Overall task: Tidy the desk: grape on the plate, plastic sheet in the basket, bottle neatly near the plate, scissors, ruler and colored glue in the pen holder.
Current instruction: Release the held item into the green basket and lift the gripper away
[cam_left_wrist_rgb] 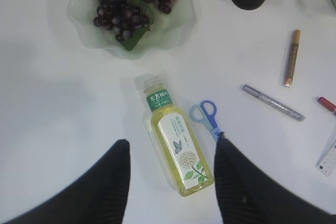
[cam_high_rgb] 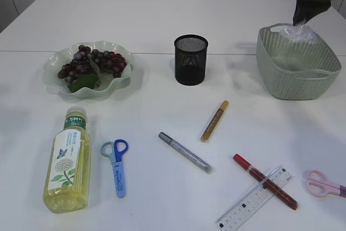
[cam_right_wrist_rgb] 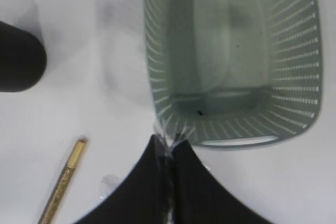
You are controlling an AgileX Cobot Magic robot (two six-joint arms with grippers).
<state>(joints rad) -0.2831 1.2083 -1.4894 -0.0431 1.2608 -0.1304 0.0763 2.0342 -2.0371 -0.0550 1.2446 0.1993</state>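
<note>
The right gripper [cam_right_wrist_rgb: 169, 148] is closed, and a thin, clear crinkled plastic sheet [cam_right_wrist_rgb: 170, 141] is pinched between its two black fingers; a small corner of the film stands out beyond the tips. Directly ahead of these tips, and below them, is the pale green woven plastic basket [cam_right_wrist_rgb: 294, 51]. In the right wrist view the fingertips are just over the near rim, so the open inside of the basket lies forward of the gripper, not yet right under it. In the exterior view the sheet hangs down from this gripper at the far rim of the basket. In my judgement the coming move depends on this one relation: the gripper must go a little more forward over the hollow before it releases, otherwise the light film can catch on the rim or slide outside, onto the white counter [cam_high_rgb: 162, 14].

The left gripper [cam_left_wrist_rgb: 170, 174] is about half open and holds nothing. Between its fingers, lower on the counter, lies the clear bottle of yellow drink [cam_left_wrist_rgb: 177, 142], with its cap pointing away from the gripper, toward the green wavy plate [cam_left_wrist_rgb: 79, 9] that carries the dark grape bunch [cam_left_wrist_rgb: 128, 3].
</note>
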